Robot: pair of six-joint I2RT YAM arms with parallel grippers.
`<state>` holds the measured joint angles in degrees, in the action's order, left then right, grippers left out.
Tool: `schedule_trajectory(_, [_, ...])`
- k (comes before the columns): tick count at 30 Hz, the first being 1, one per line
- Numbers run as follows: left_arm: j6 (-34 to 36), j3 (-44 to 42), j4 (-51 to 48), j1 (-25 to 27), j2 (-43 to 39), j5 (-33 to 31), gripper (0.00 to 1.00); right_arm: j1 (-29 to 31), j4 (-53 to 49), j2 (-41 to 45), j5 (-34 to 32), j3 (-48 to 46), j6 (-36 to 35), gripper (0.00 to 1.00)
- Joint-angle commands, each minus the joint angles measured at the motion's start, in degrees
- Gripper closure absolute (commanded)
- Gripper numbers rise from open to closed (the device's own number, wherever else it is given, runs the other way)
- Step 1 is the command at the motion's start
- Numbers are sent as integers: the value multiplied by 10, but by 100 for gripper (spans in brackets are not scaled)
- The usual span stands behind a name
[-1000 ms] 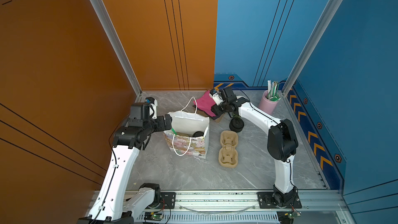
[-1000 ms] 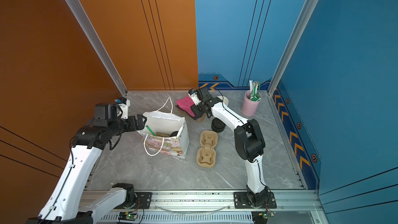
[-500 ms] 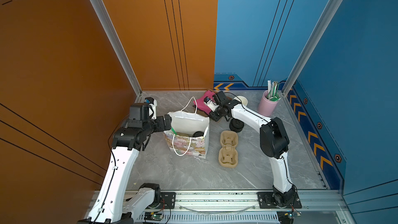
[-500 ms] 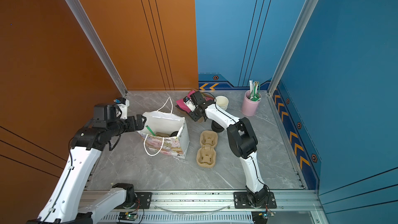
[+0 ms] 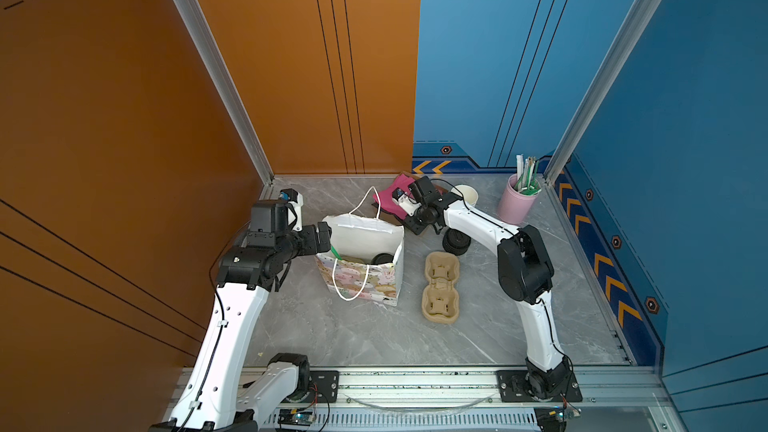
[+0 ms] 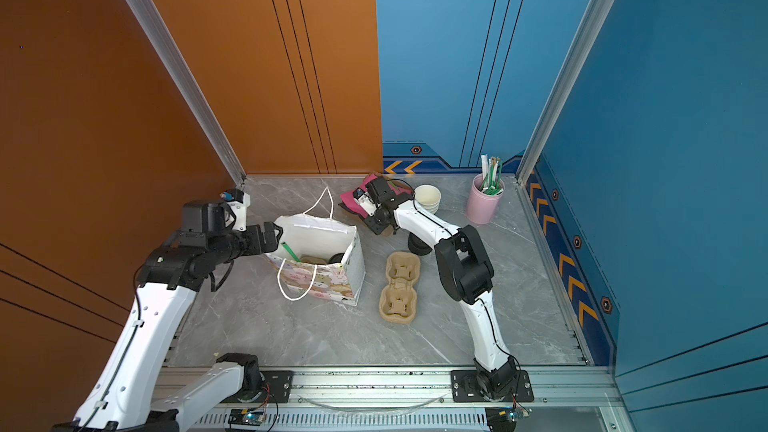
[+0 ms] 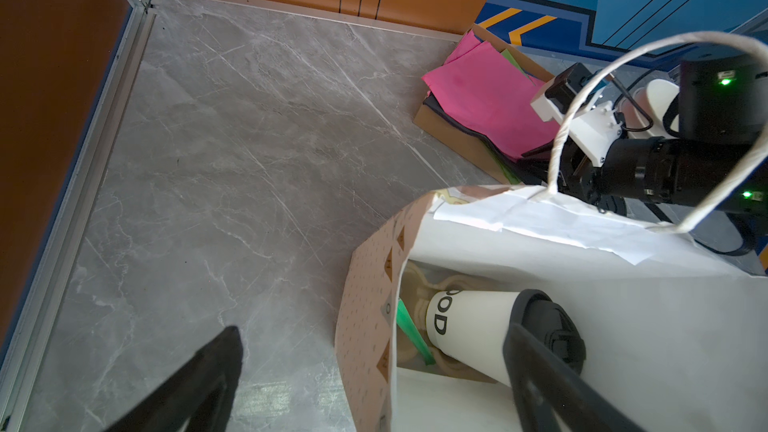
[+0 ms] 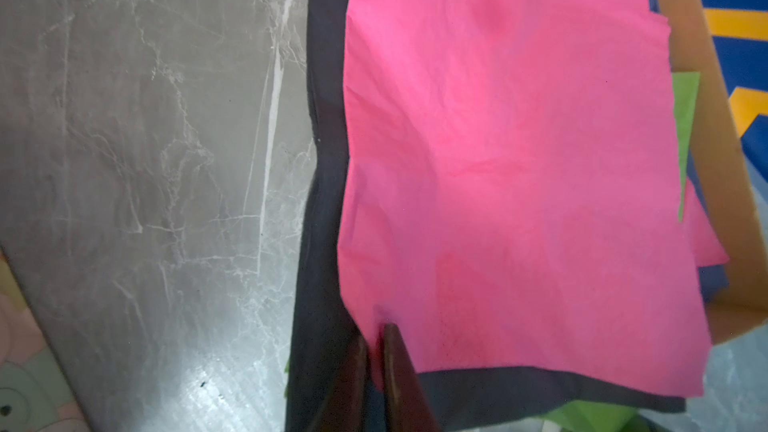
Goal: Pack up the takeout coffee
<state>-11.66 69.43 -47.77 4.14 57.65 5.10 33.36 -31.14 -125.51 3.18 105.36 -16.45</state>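
The takeout coffee, a white cup with dark lettering and a black dome lid, stands in a pulp holder inside the paper bag. In both top views only its lid shows in the bag. My left gripper is open, held above the bag's left rim. My right gripper is behind the bag, shut on the near corner of a pink paper sheet.
The pink sheet tops a pile of dark and green sheets in a cardboard tray. A green straw leans in the bag. Right of the bag lie a pulp cup carrier, stacked black lids, stacked white cups and a pink straw holder.
My right gripper has lowered to the paper pile and closed on the pink sheet's corner. The left arm and the bag have not moved.
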Motion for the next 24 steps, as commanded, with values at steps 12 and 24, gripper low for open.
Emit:
schedule_trajectory(12, [-4, -4, 0, -1, -6, -7, 2, -5, -17, 63, 49, 41, 32, 100])
schedule_trajectory(24, [-5, -5, -1, -1, -3, -8, 2, -1, -28, 129, 141, -2, 131, 100])
